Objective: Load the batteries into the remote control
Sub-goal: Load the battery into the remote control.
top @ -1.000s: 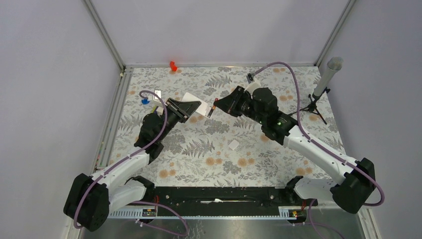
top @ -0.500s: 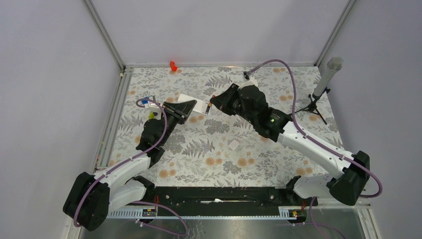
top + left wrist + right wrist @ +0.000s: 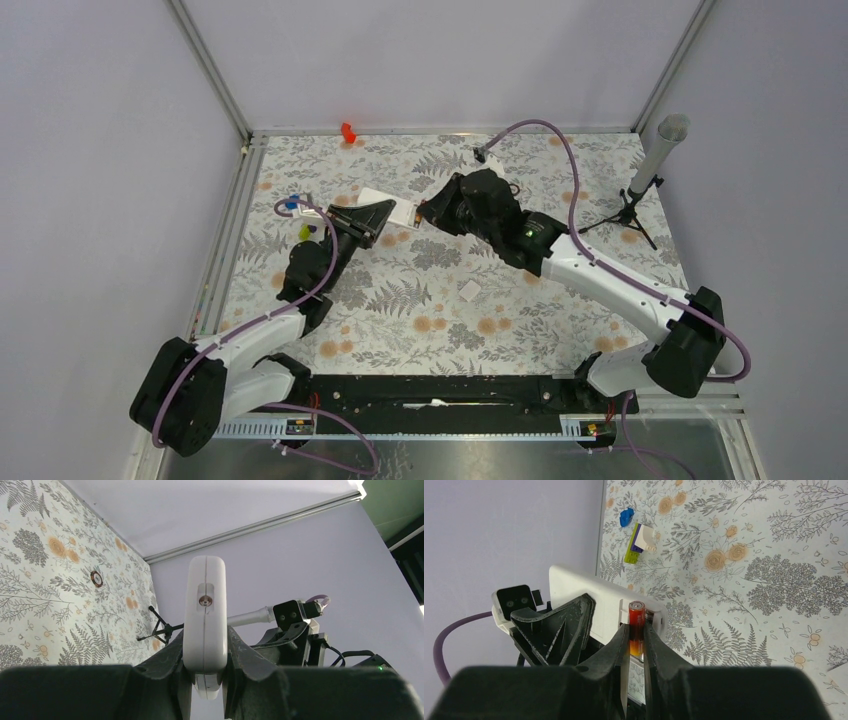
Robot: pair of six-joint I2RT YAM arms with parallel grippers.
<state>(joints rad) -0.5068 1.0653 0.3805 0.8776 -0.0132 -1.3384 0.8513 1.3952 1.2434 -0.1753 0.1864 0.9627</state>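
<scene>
The left tool (image 3: 205,652) is clamped on 1 remote control (image 3: 205,600), held above the desk (image 3: 400,335). The right tool (image 3: 636,632) is clamped on 1 battery (image 3: 637,615), at the remote control's end, its 3 o'clock side seen from above.

Lab test cell: plain walls (image 3: 430,60), aluminium frame (image 3: 208,65), floral tabletop (image 3: 440,300).

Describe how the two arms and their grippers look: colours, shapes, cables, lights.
The left arm and the right arm both have white shell links between bulky black joints. A purple cable loops along each. The right arm's black wrist shows a small green light. The left gripper and right gripper are matte black, each with two wedge-shaped fingers tapering toward the tips.
</scene>
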